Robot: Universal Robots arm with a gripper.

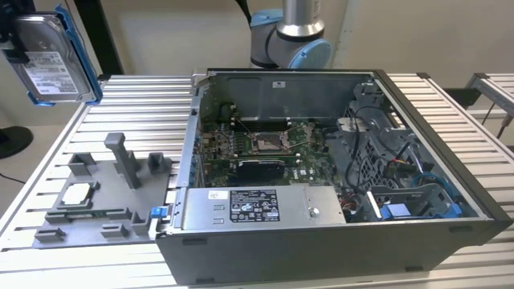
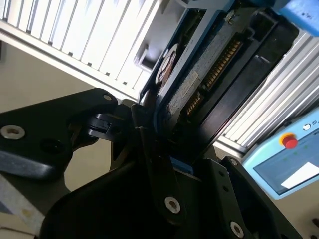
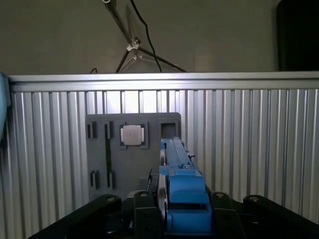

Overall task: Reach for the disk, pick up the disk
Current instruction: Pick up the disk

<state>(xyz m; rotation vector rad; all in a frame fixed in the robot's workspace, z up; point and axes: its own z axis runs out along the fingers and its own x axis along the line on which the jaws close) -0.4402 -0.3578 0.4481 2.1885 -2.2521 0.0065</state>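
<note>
The disk (image 1: 52,57), a silver-grey drive with a white label and blue side rails, hangs in the air high above the slatted table at the exterior view's far left. My gripper (image 1: 11,45) is shut on it from the picture's left edge. In the first wrist view the disk (image 3: 182,191) stands edge-on, with its blue rail clamped between my black fingers (image 3: 147,219). The second wrist view shows the circuit-board face of the disk (image 2: 199,84) running out from the gripper (image 2: 164,149).
A grey fixture plate (image 1: 96,198) with upright posts lies on the table under the disk and carries a small white-topped chip (image 1: 76,192). An open computer case (image 1: 337,162) fills the table's middle. The arm's base (image 1: 289,36) stands behind it. A pendant with a red button (image 2: 289,142) is nearby.
</note>
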